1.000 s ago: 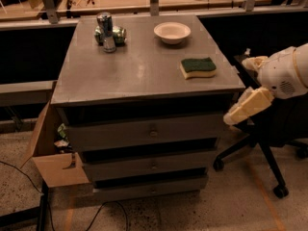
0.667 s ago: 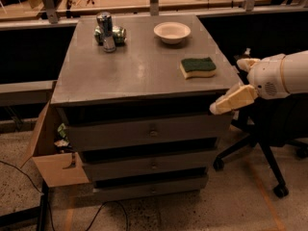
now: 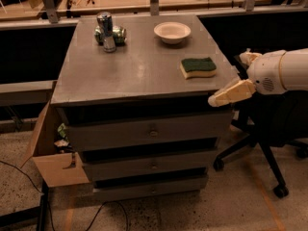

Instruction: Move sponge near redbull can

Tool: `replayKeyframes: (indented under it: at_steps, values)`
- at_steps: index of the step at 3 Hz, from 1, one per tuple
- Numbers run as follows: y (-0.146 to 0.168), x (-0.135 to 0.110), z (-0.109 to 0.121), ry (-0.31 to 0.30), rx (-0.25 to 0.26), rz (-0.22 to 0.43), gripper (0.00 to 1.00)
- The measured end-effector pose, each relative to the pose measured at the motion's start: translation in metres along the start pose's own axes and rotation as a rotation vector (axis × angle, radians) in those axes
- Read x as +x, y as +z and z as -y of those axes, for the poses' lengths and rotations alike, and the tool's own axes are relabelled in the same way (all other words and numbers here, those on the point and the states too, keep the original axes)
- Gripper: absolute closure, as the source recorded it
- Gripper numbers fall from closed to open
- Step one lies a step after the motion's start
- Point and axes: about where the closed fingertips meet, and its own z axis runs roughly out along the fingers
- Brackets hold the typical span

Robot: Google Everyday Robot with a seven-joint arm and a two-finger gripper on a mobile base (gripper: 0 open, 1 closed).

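The sponge (image 3: 198,67), pale yellow with a dark green top, lies flat near the right edge of the grey cabinet top (image 3: 139,71). The redbull can (image 3: 105,32), slim and silver-blue, stands upright at the back left of the top. My gripper (image 3: 230,78) hangs off the cabinet's right side, just right of and below the sponge and not touching it. Its beige fingers (image 3: 231,94) are spread apart and hold nothing.
A stouter green and silver can (image 3: 116,34) lies on its side just behind the redbull can. A white bowl (image 3: 172,32) stands at the back, right of centre. An office chair (image 3: 269,129) is beside the cabinet under my arm. A cardboard box (image 3: 53,153) is at lower left.
My gripper has moved left toward the cabinet's right edge, closer to the sponge. Nothing on the cabinet has moved.
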Motion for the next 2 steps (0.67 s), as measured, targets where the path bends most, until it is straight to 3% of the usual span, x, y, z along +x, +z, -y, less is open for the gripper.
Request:
replayKeyframes:
  at_steps: [1, 2]
  values:
    - [0.015, -0.006, 0.023, 0.033, 0.061, 0.051, 0.00]
    - [0.042, -0.027, 0.060, 0.121, 0.150, 0.145, 0.00]
